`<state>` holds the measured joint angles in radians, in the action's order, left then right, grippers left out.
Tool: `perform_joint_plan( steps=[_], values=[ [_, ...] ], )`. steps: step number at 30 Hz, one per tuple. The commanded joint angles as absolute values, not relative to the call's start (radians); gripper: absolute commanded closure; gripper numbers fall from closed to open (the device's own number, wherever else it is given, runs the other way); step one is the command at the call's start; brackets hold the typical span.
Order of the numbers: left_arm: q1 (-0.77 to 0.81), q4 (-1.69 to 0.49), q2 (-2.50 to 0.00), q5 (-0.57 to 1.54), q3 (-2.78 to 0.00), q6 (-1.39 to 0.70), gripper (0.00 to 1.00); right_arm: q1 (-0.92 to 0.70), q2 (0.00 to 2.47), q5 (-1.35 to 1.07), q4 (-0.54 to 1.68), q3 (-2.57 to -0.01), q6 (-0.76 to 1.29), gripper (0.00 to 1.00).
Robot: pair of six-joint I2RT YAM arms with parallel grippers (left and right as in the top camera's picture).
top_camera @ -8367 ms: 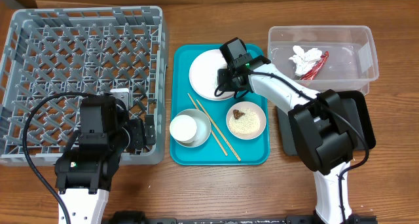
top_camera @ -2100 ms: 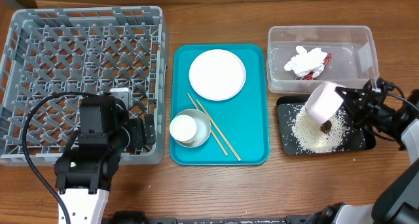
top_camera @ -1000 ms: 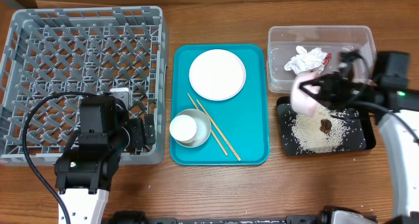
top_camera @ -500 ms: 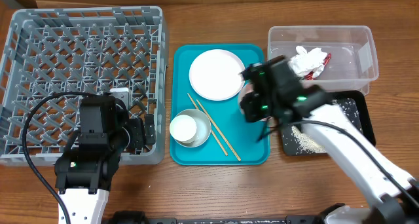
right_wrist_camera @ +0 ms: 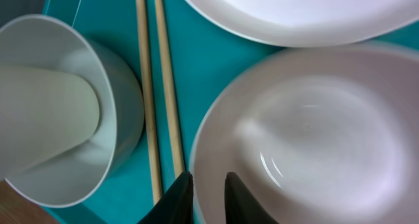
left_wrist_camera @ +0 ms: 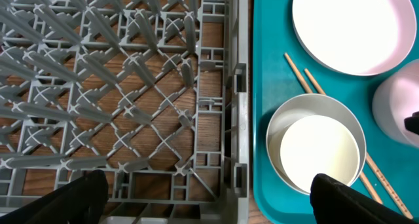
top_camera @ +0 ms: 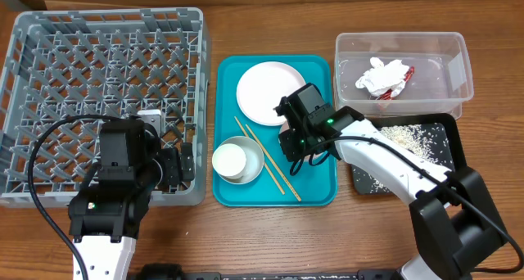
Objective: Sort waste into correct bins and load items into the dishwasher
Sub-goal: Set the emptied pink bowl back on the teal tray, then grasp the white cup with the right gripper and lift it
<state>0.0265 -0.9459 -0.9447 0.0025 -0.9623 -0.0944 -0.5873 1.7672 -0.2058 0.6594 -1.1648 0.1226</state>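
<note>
My right gripper [top_camera: 295,142] is shut on the rim of the small white dish with pink outside [right_wrist_camera: 314,132], low over the teal tray [top_camera: 315,186]. The dish looks empty and also shows in the left wrist view [left_wrist_camera: 396,109]. The white plate [top_camera: 272,92], the grey bowl [top_camera: 255,153] holding the white cup [top_camera: 229,159], and the chopsticks [top_camera: 270,164] lie on the teal tray. Rice [top_camera: 405,137] lies in the black tray [top_camera: 449,161]; the brown lump is hidden. Tissue [top_camera: 382,74] and the red wrapper [top_camera: 407,71] lie in the clear tub [top_camera: 401,42]. My left gripper [left_wrist_camera: 213,204] is open over the rack's front right corner.
The grey dish rack [top_camera: 98,92] fills the left of the table with nothing in it. The teal tray sits between the rack and the two bins. In the right wrist view the chopsticks [right_wrist_camera: 157,86] lie between the bowl [right_wrist_camera: 124,119] and the held dish.
My right arm tipped rice and the brown lump from the dish into the black tray, then swung left with the dish to over the teal tray. The left arm has not moved.
</note>
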Motion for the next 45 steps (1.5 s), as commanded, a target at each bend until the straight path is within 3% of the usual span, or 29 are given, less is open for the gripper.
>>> perform_joint_plan(
  steps=[1,3,4,6,11,30,35,40,42,45],
  values=[
    [0.027,-0.942,-0.942,-0.01,-0.984,-0.075,0.0,-0.589,1.768,-0.229,0.66,-1.186,0.131,0.73],
    [0.027,-0.942,-0.942,-0.01,-0.984,-0.075,0.0,-0.589,1.761,-0.229,0.681,-1.201,0.131,0.68],
    [0.027,-0.942,-0.942,-0.01,-0.984,-0.075,0.0,-0.589,1.753,-0.229,0.729,-1.239,0.131,0.61],
    [0.027,-0.942,-0.942,-0.01,-0.984,-0.075,0.0,-0.589,1.747,-0.245,0.85,-1.357,0.131,0.59],
    [0.027,-0.941,-0.942,-0.007,-0.984,-0.075,0.0,-0.606,1.747,-0.329,0.945,-1.49,0.131,0.58],
    [0.027,-0.942,-0.942,-0.007,-0.984,-0.075,0.0,-0.785,1.912,-0.263,0.93,-1.491,0.241,0.56],
    [0.027,-0.942,-0.942,-0.007,-0.984,-0.075,0.0,-0.785,1.959,-0.262,0.868,-1.491,0.264,0.62],
    [0.027,-0.945,-0.942,-0.007,-0.984,-0.075,0.0,-0.785,1.974,-0.262,0.84,-1.491,0.267,0.8],
    [0.027,-0.945,-0.942,-0.007,-0.984,-0.075,0.0,-0.785,1.975,-0.262,0.841,-1.491,0.267,0.82],
    [0.027,-0.945,-0.942,-0.007,-0.984,-0.075,0.0,-0.784,1.975,-0.262,0.843,-1.491,0.267,0.96]
  ],
)
